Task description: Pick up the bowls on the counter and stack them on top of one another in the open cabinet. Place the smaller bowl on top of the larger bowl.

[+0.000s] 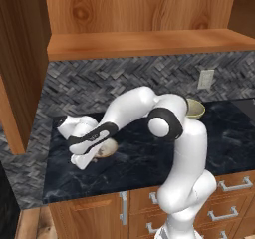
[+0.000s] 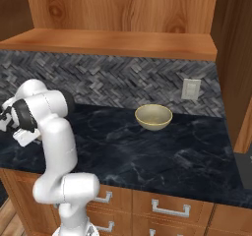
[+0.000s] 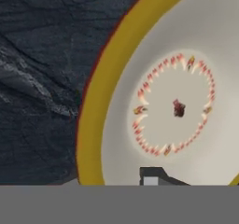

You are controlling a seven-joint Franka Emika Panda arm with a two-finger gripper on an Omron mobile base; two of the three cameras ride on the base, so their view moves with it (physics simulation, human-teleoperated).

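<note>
We count two bowls on the black counter (image 2: 147, 151). The smaller bowl (image 1: 108, 148), tan at the rim, sits toward the counter's left end, mostly hidden beneath the arm's hand in the left base view. The larger bowl (image 2: 154, 117), olive-grey with a pale yellow rim, stands upright near the tiled wall (image 2: 113, 82), well apart from the small one, below one white wall outlet (image 2: 191, 89).

We see the gripper (image 1: 84, 159) bent low over the smaller bowl. From the hand view the bowl (image 3: 182, 101) is very close: a mustard-coloured rim, a cream inside, a ring of small orange marks and one dark spot at the centre. One dark fingertip (image 3: 151, 175) rises inside the rim at the bottom of that view; we cannot tell how wide the jaws stand or whether they have hold of anything.

Above, one wooden shelf board of the open cabinet (image 2: 118, 43) runs across both base views. Below the counter we see wooden drawers (image 2: 167, 208) with silver handles.
</note>
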